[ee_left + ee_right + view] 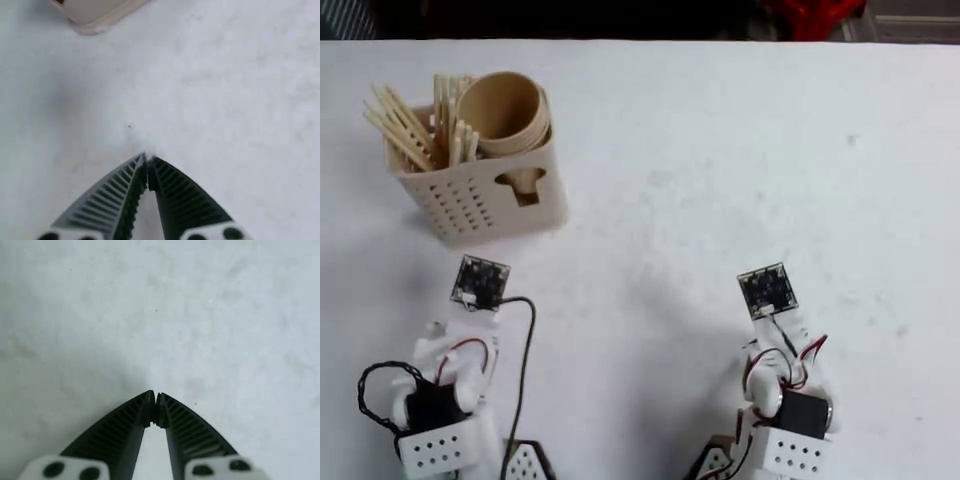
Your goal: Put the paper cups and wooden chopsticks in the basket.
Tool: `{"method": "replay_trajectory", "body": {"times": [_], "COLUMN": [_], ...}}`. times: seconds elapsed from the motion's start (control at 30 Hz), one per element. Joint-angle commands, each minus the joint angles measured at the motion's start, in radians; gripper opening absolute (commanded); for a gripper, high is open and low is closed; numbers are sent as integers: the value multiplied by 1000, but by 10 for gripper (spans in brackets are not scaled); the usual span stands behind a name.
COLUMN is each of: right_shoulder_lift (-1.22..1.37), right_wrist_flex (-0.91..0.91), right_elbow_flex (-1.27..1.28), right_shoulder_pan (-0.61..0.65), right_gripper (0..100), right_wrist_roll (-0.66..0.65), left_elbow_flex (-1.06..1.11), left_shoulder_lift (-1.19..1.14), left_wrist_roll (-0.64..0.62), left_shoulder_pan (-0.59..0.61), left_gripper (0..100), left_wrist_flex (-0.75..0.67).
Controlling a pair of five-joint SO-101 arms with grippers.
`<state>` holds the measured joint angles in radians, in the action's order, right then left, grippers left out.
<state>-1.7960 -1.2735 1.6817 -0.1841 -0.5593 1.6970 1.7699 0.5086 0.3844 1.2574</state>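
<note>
A cream, perforated basket [480,200] stands upright at about ten o'clock on the table. Nested tan cups [505,108] sit inside it on the three o'clock side, mouth up. Pale wooden chopsticks [405,130] stand bundled on the nine o'clock side, fanning outward.

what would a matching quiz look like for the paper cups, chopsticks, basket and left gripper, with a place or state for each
Things:
1. stacked tan paper cups
2. pale wooden chopsticks
3. cream perforated plastic basket
4. left gripper

Places or states:
A. shut, over the bare white table
B. leaning, basket's left side in the high view
C. standing on the table beyond the left gripper
D. nested, basket's right side in the high view

Pairs: 1-D, 2-B, 3-C, 4-A
</note>
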Motion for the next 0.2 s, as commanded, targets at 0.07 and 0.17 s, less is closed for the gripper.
{"method": "replay_trajectory", "body": {"times": [0.07, 0.17], "right_shoulder_lift": [-4, -4], "right_wrist_flex": [-5, -5], "right_elbow_flex": [9, 9], "right_shoulder_pan": [-8, -8], "right_gripper": [18, 18], "right_wrist_roll": [-8, -8], "left_elbow_flex": [-2, -2], "left_shoulder_lift": [5, 5], "left_wrist_roll": [5, 5], "left_shoulder_pan": [7, 7], "left_gripper": [25, 25], "left_wrist_flex": [5, 5]}}
